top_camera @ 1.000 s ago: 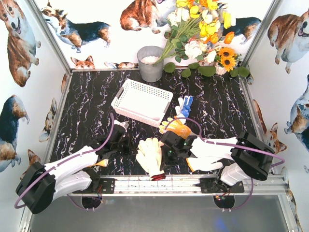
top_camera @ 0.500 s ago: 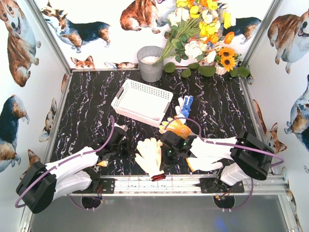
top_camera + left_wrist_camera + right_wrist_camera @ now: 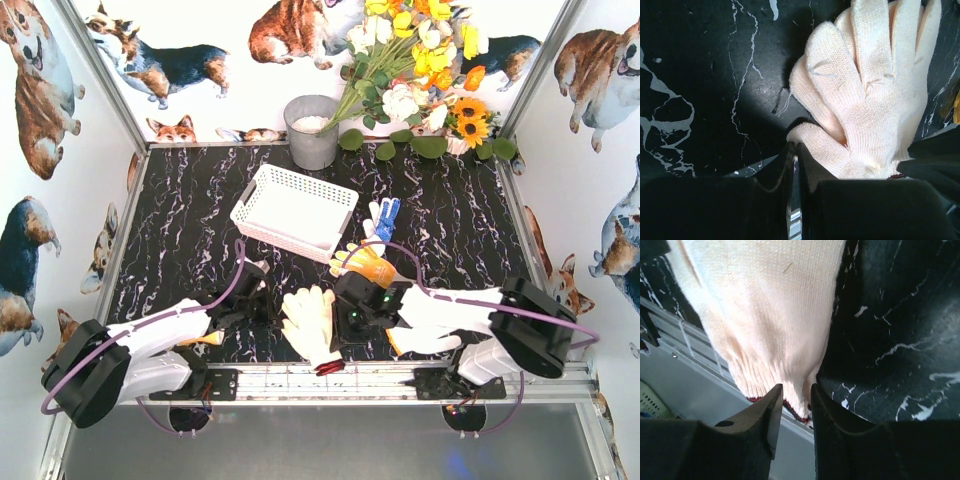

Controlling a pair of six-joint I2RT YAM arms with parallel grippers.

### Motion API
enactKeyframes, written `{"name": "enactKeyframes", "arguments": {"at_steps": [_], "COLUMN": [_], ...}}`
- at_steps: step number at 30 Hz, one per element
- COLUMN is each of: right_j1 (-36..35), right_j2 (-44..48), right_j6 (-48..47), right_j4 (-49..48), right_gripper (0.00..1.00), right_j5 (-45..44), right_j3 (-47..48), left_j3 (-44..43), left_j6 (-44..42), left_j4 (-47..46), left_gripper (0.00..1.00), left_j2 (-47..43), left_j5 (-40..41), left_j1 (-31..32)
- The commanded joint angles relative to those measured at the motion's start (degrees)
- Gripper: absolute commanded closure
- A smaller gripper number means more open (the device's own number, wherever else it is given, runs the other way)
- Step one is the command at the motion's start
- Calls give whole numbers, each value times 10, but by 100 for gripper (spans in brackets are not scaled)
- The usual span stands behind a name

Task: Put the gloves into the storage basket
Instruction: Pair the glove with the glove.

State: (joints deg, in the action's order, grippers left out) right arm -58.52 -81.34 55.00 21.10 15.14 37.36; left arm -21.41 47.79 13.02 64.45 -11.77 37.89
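Observation:
A cream glove with a red cuff [image 3: 308, 322] lies palm-down at the table's near edge. My left gripper [image 3: 268, 303] is shut and empty, its tips [image 3: 795, 146] touching the glove's thumb [image 3: 815, 141]. My right gripper [image 3: 338, 342] stands at the cuff, its jaws [image 3: 797, 392] nearly closed with the red-trimmed cuff edge [image 3: 795, 385] between them. An orange-yellow glove [image 3: 365, 262] and a white-and-blue glove [image 3: 383, 215] lie behind my right gripper. The white lattice basket [image 3: 250, 205] stands at mid-table. A yellow piece [image 3: 205, 338] shows under my left arm.
A round grey metal bucket [image 3: 312, 135] stands at the back, with a bunch of flowers [image 3: 420, 70] to its right. The metal rail [image 3: 330, 378] runs along the near edge just under the glove's cuff. Walls close both sides.
My left gripper has moved slightly toward the near edge, by the glove's thumb. My right arm's elbow shifted slightly right. The cream glove has hardly moved.

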Motion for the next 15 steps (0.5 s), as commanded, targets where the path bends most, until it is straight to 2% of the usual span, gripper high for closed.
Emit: {"name": "enactKeyframes", "arguments": {"at_steps": [1,5,9,15], "right_j1": [-7,-38,-107,-187], "right_j2": [65,85,63,-11], "right_j6": [-15,-57,-109,-135], "right_j4": [40,126,211,223], "right_gripper": [65,58,56,57], "right_j5": [-51,-135,-240,-288], "right_j3": [29,70,152,229], "left_j3": [5,6,6,7], "left_j6": [-18,-18,-17,-16], "left_j4": [9,10,10,12], "left_gripper": [100,100,100,100], "left_j2": [11,9,6,1], "left_j5": [9,10,10,13], "left_j1": [-3,-3,-3,-3]}}
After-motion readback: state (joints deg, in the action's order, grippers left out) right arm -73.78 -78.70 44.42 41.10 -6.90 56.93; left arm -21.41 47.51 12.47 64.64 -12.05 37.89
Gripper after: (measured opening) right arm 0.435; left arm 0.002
